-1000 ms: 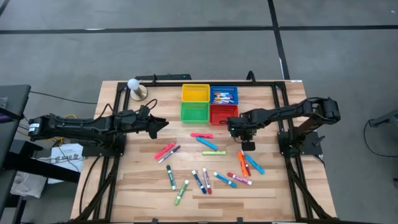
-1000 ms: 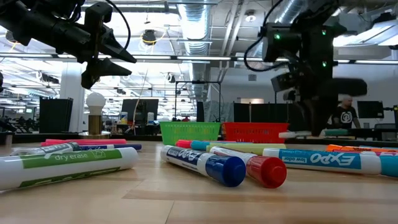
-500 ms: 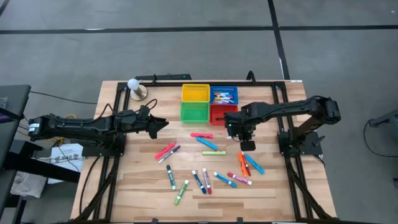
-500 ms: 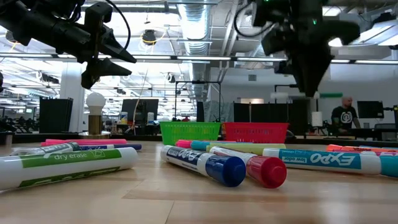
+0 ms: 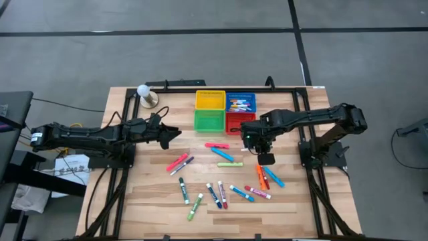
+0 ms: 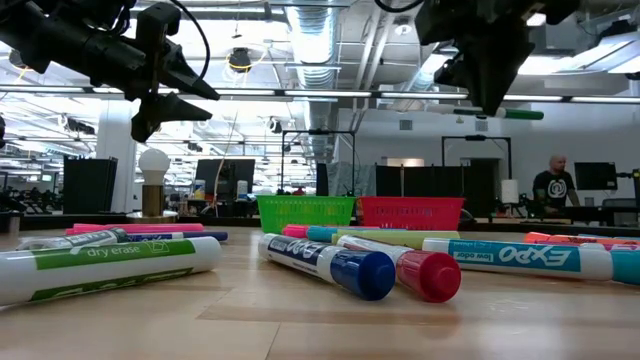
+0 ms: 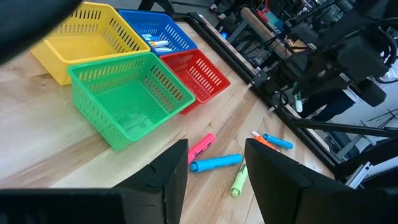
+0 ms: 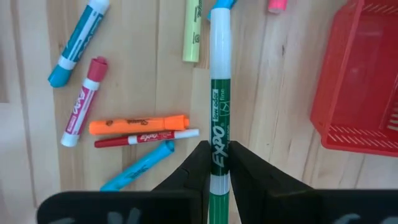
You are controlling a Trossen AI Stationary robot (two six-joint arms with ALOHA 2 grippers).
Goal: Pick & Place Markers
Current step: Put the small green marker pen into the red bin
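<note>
My right gripper (image 5: pixel 254 138) hangs above the table just in front of the red basket (image 5: pixel 238 123), shut on a thin green-and-white marker (image 8: pixel 217 93). In the low view that marker (image 6: pixel 521 114) sticks out level beside the gripper (image 6: pixel 490 98), high over the table. Several loose markers (image 5: pixel 221 193) lie flat on the wood. The blue basket (image 5: pixel 241 102) holds several markers. My left gripper (image 5: pixel 175 134) waits open above the table's left half, holding nothing. My right gripper pinches the marker's green printed barrel (image 8: pixel 217 163) between its two fingers (image 8: pixel 198 163), toward the green end. The fingers come from above, pointing down, one on each long side. The marker lies level, lifted clear of the table, white end pointing away.
Yellow (image 5: pixel 210 100) and green (image 5: pixel 209 120) baskets stand beside the blue and red ones at the far middle. A bulb on a round metal base (image 5: pixel 146 95) sits at the far left. A person (image 6: pixel 553 185) stands in the room beyond.
My right gripper has risen well above the table with the green marker, drifting slightly toward the table's left. It stays shut, and the marker stays level in it.
</note>
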